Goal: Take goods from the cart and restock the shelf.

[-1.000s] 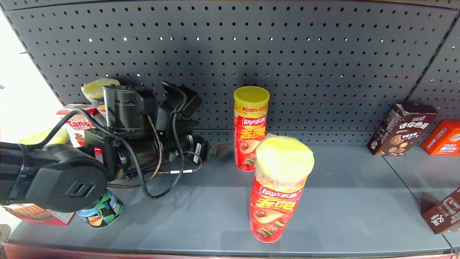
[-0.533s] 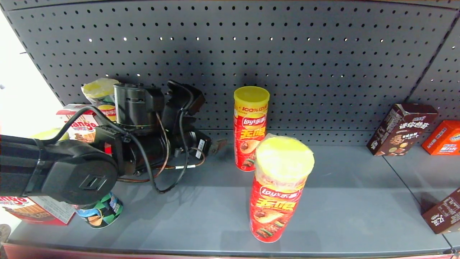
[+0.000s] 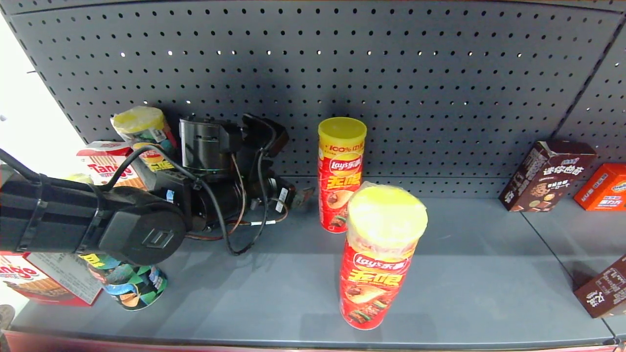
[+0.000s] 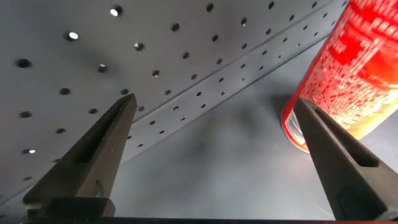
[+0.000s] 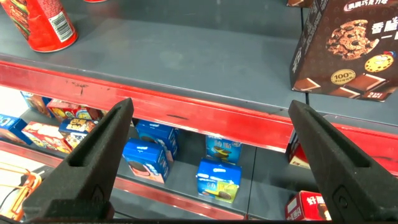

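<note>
Two red chip cans with yellow lids stand upright on the grey shelf [image 3: 489, 274]: one at the back [image 3: 341, 173] near the pegboard, one nearer the front [image 3: 381, 259]. My left gripper [image 3: 301, 195] lies low over the shelf just left of the back can, apart from it. In the left wrist view this gripper [image 4: 214, 102] is open with nothing between its fingers, and the back can [image 4: 348, 74] sits beside one fingertip. My right gripper [image 5: 211, 106] is open and empty, held off the shelf's red front edge [image 5: 186, 109], with a red can [image 5: 46, 25] on the shelf.
Wafer boxes [image 3: 105, 164], a yellow-lidded can [image 3: 142, 129] and a dark patterned can [image 3: 132, 283] crowd the shelf's left end behind my left arm. Brown boxes [image 3: 547, 176] [image 3: 604, 288] and an orange box [image 3: 604, 186] stand at the right. Blue boxes [image 5: 149, 155] fill the lower shelf.
My left arm has slid to the right along the shelf, bringing its gripper closer to the back can and uncovering the yellow-lidded can at the left. The cans have not moved.
</note>
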{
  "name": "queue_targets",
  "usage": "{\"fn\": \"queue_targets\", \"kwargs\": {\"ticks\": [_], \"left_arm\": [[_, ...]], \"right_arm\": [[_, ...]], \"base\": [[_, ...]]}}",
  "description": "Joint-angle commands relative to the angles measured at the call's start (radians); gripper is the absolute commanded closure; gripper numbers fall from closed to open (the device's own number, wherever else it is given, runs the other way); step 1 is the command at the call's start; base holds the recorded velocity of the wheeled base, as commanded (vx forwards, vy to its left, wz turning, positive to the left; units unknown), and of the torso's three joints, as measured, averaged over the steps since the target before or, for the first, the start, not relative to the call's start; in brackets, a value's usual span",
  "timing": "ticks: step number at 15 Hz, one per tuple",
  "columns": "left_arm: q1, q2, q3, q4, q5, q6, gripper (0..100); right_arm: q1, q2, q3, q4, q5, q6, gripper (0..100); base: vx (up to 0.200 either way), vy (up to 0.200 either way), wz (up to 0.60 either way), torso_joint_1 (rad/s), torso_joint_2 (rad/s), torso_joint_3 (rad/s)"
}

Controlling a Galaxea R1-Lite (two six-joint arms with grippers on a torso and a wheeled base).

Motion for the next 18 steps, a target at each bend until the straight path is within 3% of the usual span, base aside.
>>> {"fn": "queue_targets", "kwargs": {"ticks": [1,18], "left_arm": [[0.000,0.012,-0.002,0.000,0.001,-0.001,0],[-0.022,0.050,-0.045,0.002,-0.002,-0.003,0]], "right_arm": [[0.000,0.001,0.000,0.000,0.000,-0.001,0],[0.000,0.001,0.000,0.000,0.000,-0.001,0]], "base": [[0.000,0.000,0.00,0.000,0.00,0.000],[0.000,0.000,0.00,0.000,0.00,0.000]]}}
